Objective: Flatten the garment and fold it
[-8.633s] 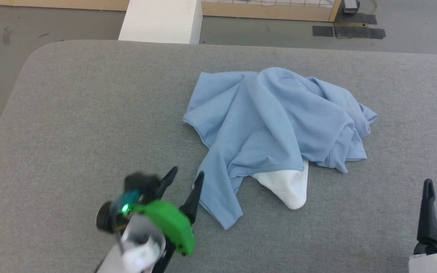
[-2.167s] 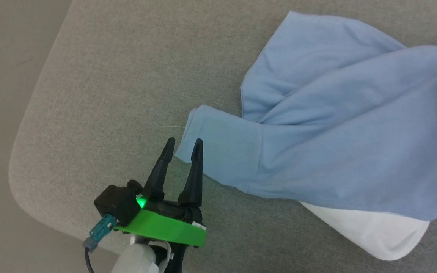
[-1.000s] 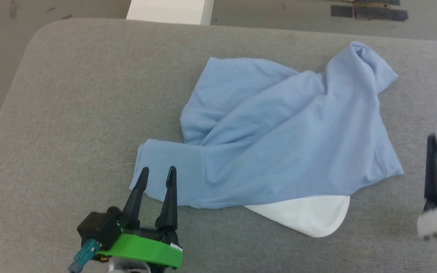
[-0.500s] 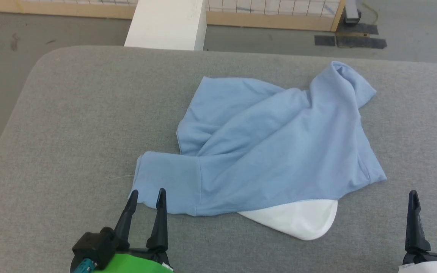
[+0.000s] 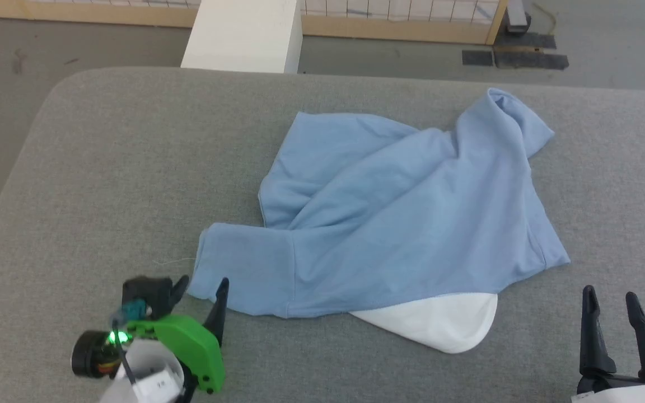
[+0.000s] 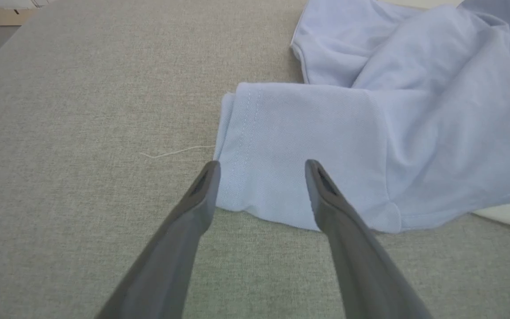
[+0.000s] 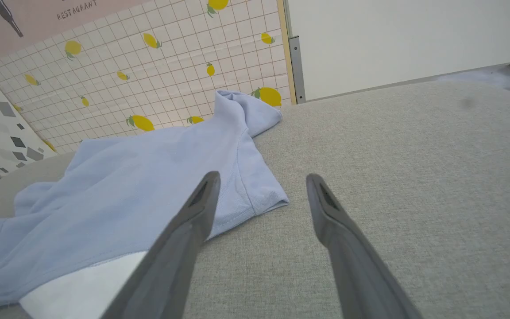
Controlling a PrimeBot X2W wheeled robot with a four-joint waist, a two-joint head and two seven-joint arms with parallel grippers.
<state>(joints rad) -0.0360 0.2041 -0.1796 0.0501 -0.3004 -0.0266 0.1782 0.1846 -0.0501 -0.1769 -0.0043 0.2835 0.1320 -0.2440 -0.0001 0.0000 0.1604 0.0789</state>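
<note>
The garment point(image 5: 406, 224), a light blue shirt with a white inner layer poking out at its near hem, lies rumpled on the grey padded table point(image 5: 104, 168). One sleeve stretches toward the near left. My left gripper point(image 5: 202, 285) is open, tilted, with its fingertips at that sleeve's cuff corner; in the left wrist view the left gripper point(image 6: 261, 166) hovers over the cuff of the garment point(image 6: 308, 146). My right gripper point(image 5: 608, 294) stands open at the near right, off the cloth. In the right wrist view the right gripper point(image 7: 261, 177) faces the garment point(image 7: 148, 177) and its other sleeve.
A white block point(image 5: 244, 33) stands beyond the table's far edge, with a wooden-framed tiled panel point(image 5: 401, 14) and grey floor behind. The table's rounded left corner point(image 5: 59, 89) drops to the floor. A loose thread point(image 6: 175, 151) lies beside the cuff.
The left gripper has rolled and swung left, its fingertips now at the cuff corner. The right gripper has shifted slightly left. The garment lies as before.
</note>
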